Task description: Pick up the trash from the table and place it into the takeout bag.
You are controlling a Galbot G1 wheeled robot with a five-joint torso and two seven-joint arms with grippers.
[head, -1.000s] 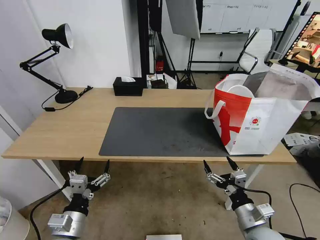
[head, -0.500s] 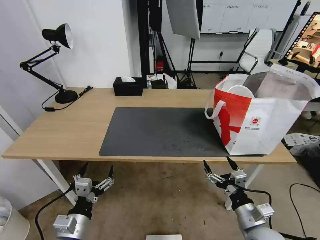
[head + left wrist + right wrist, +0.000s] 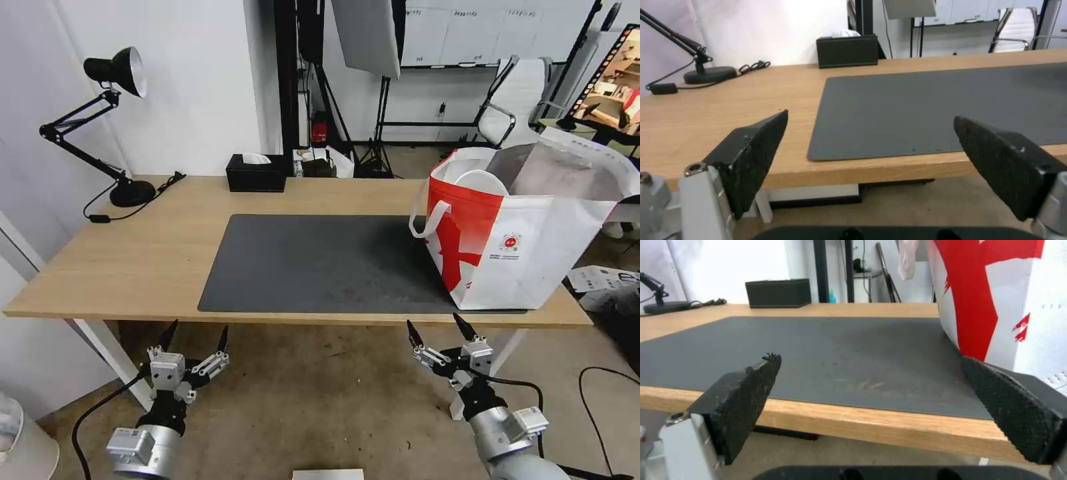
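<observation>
The takeout bag (image 3: 527, 247), white and red with a foil lining, stands upright at the right end of the table (image 3: 133, 260), partly on the dark grey mat (image 3: 320, 267). Of the trash, a white bowl rim (image 3: 481, 181) shows inside the bag's mouth. My left gripper (image 3: 199, 328) is held open in front of the table's front edge, above table-top height, near its left end. My right gripper (image 3: 433, 321) is open too, short of the front edge and above table-top height, in front of the bag's left side. In the left wrist view the left gripper (image 3: 869, 116) faces the mat (image 3: 929, 100). In the right wrist view the right gripper (image 3: 870, 357) faces the mat, with the bag (image 3: 996, 290) off to the right.
A black desk lamp (image 3: 113, 73) stands at the table's far left with its cord trailing. A black tissue box (image 3: 255, 173) sits at the back edge. Behind the table are light stands and an office chair (image 3: 517, 100). Cables lie on the floor at the right.
My left gripper has shifted a little to the right and lower, still open. The right gripper, the bag and the table items have not moved.
</observation>
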